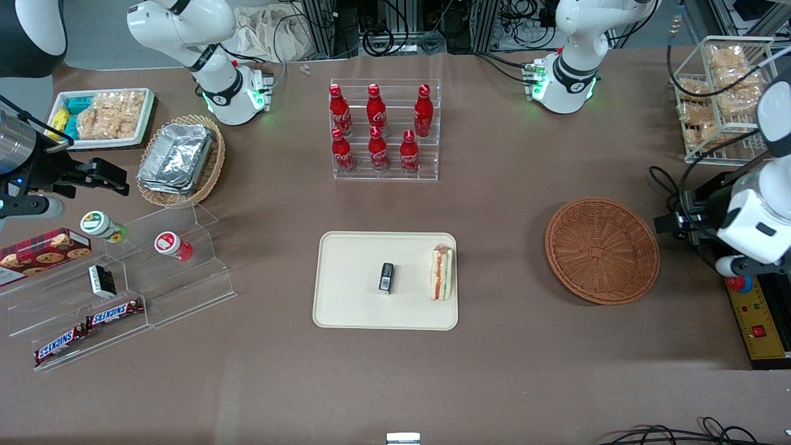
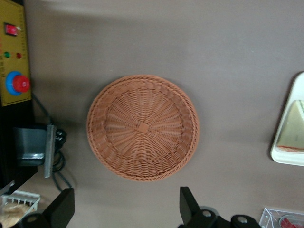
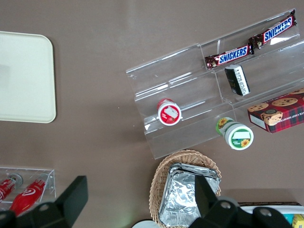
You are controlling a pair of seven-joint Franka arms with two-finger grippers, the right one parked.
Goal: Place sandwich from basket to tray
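sandwich [image 1: 442, 274]: white wedge, orange-green edge | on tray [image 1: 346, 309] | gripper [image 2: 126, 209]: jaws apart

you had one sandwich [image 1: 442, 274], one tray [image 1: 346, 309], one round basket [image 1: 602, 250], one gripper [image 2: 127, 209] beside it with fingers apart, six red bottles [image 1: 377, 127], two snickers bars [image 1: 86, 329], one small black packet [image 1: 386, 277]

- We see our gripper [image 2: 126, 209], fingers spread, above bare table beside the basket [image 1: 602, 250].
- Open table separates basket and tray [image 1: 346, 309]; nothing stands between.
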